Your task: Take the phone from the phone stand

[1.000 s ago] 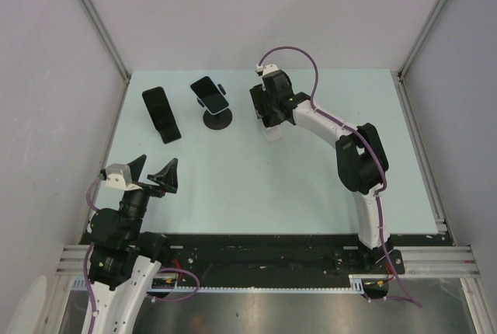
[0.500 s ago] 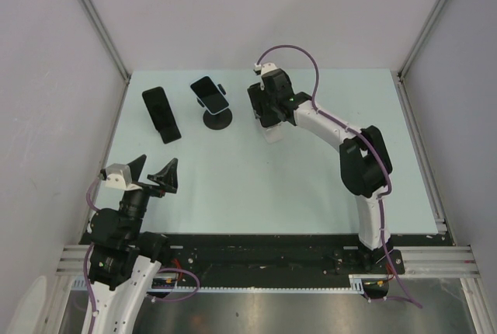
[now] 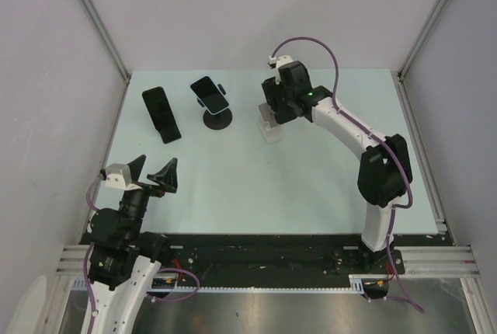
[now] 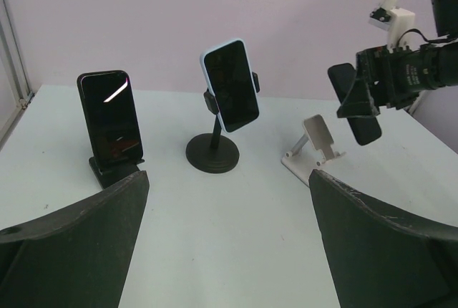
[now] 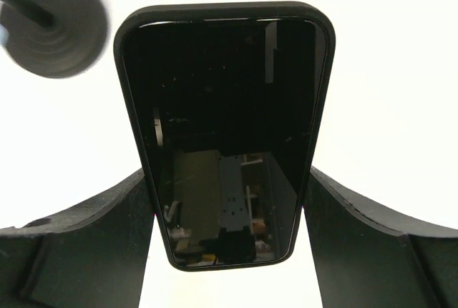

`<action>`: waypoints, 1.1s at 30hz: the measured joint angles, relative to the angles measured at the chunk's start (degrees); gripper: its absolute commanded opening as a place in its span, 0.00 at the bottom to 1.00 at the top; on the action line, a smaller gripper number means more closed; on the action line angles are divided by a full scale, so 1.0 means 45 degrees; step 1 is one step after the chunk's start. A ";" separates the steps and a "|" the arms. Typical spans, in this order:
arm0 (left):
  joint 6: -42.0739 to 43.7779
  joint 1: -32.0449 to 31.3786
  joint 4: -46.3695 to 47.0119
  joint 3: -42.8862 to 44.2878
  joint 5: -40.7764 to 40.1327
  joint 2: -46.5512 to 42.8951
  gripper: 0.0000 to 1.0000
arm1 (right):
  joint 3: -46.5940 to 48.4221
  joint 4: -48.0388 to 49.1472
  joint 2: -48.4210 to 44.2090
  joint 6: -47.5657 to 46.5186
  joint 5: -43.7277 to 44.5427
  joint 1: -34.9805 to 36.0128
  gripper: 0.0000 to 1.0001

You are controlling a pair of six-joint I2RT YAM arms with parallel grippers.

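phone (image 5: 223,136): glossy black screen, matt case | stand (image 4: 313,149): smooth white plastic | table (image 3: 233,186): matt

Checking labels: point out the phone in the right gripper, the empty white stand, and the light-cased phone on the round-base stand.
black phone (image 5: 223,136), right wrist view, centre of the screen.
white stand (image 4: 318,136), left wrist view, tilted backrest.
light-cased phone (image 4: 230,84), left wrist view, centre of the screen.

Near and middle parts of the pale-blue bench (image 3: 256,186) are left wide open. The back row is crowded: black wedge stand with a dark phone (image 3: 161,115), black round-based pole stand (image 3: 217,119), white folding stand (image 3: 272,132), with gaps left between. Air over the white one is taken up by the right claw (image 5: 227,211), clamped on a black glossy phone (image 5: 225,107).
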 measured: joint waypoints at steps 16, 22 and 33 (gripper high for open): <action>-0.0005 -0.1054 -0.0291 0.0083 -0.0559 0.0000 1.00 | -0.1248 -0.1622 -0.1919 -0.0568 -0.0782 -0.5391 0.10; -0.0005 -0.1311 -0.0335 0.0189 -0.0709 0.0000 1.00 | -0.1248 -0.1802 -0.1564 -0.1132 -0.1064 -0.7101 0.12; 0.0000 -0.1447 -0.0461 0.0189 -0.0860 0.0000 1.00 | -0.1049 -0.1870 0.1569 -0.2963 -0.3181 -1.0083 0.15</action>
